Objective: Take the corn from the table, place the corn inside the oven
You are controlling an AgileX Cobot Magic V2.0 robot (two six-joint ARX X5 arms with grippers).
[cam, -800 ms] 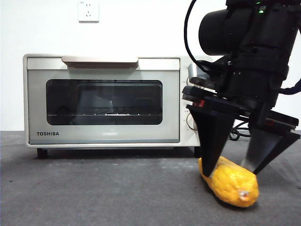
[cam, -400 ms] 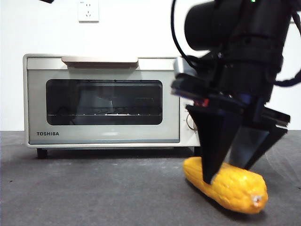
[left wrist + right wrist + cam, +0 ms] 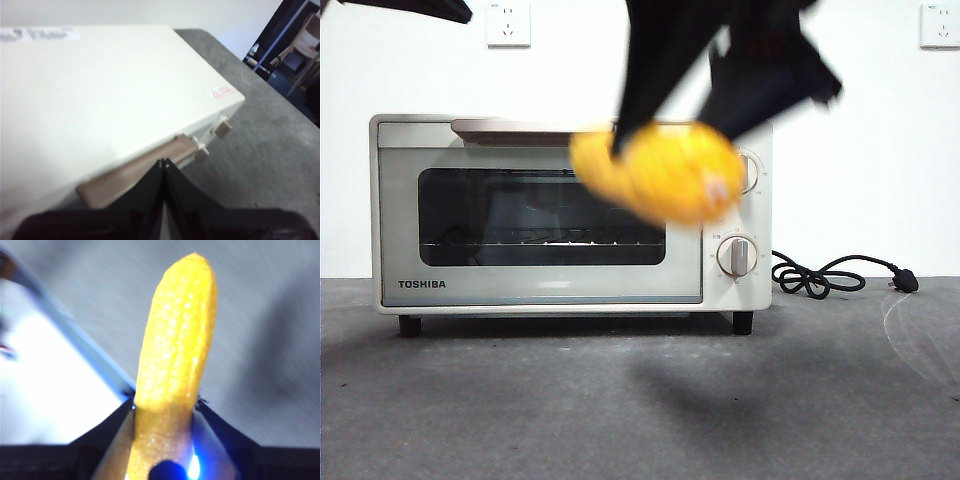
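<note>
The corn [image 3: 660,170] is a yellow cob hanging blurred in the air before the oven's [image 3: 540,270] upper right part. My right gripper [image 3: 670,135] is shut on it from above. In the right wrist view the corn [image 3: 175,355] sticks out lengthwise from between the right gripper's [image 3: 166,401] jaws. The oven's glass door is shut. My left gripper [image 3: 163,161] hangs above the cream oven top [image 3: 100,90], shut and holding nothing, its tips close over the bar handle [image 3: 140,172]. In the front view it shows only as a black tip [image 3: 420,8] in the top left corner.
The dark grey table [image 3: 520,400] spreads in front of the oven. A black cord with its plug [image 3: 820,275] lies to the right of the oven. Two round knobs [image 3: 737,255] sit on the oven's right panel. Wall sockets [image 3: 508,22] are behind.
My right gripper has closed on the corn and lifted it off the table, carrying it up and left to in front of the oven. A black tip has appeared at the top left.
</note>
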